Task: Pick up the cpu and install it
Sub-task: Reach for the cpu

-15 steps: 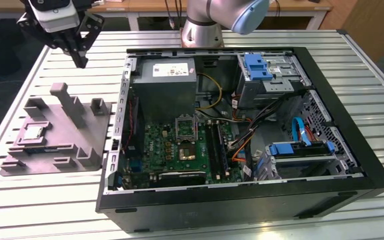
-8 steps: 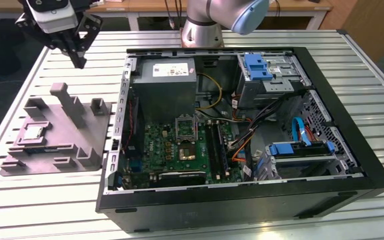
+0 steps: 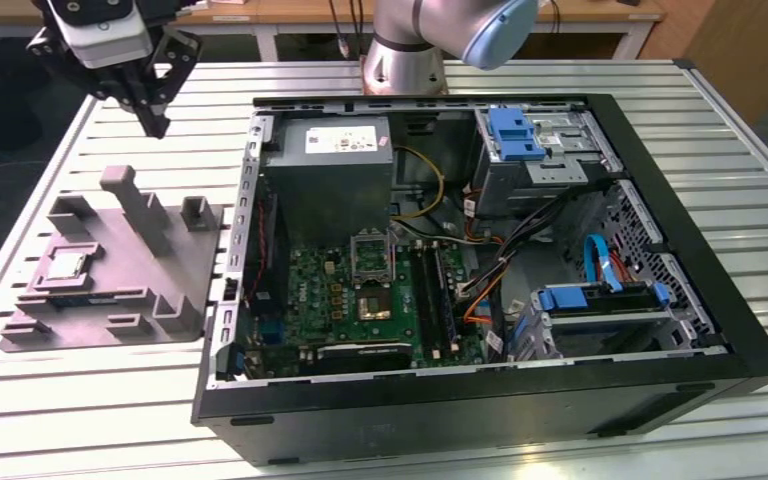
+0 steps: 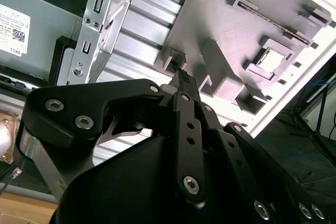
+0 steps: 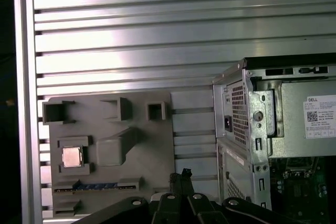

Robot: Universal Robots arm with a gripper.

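The cpu (image 3: 67,265) is a small silvery square chip lying flat in a recess of the grey moulded tray (image 3: 157,300), at the exterior view's left. It also shows as a bright square in both wrist views, cpu (image 5: 72,157) and cpu (image 4: 271,60). My gripper (image 3: 160,126) hangs high above the tray's far end, well clear of the chip. Its black fingers meet at their tips in both wrist views, gripper (image 5: 184,174) and gripper (image 4: 182,75), with nothing between them. The dark socket (image 3: 373,304) sits on the green motherboard inside the case.
The open black computer case (image 3: 704,290) takes up the middle and right of the slatted metal table (image 3: 91,420). Inside are a power supply (image 3: 337,150), cables and blue drive brackets (image 3: 515,135). Upright posts (image 3: 137,205) rise from the tray. The arm's base (image 3: 404,60) stands behind the case.
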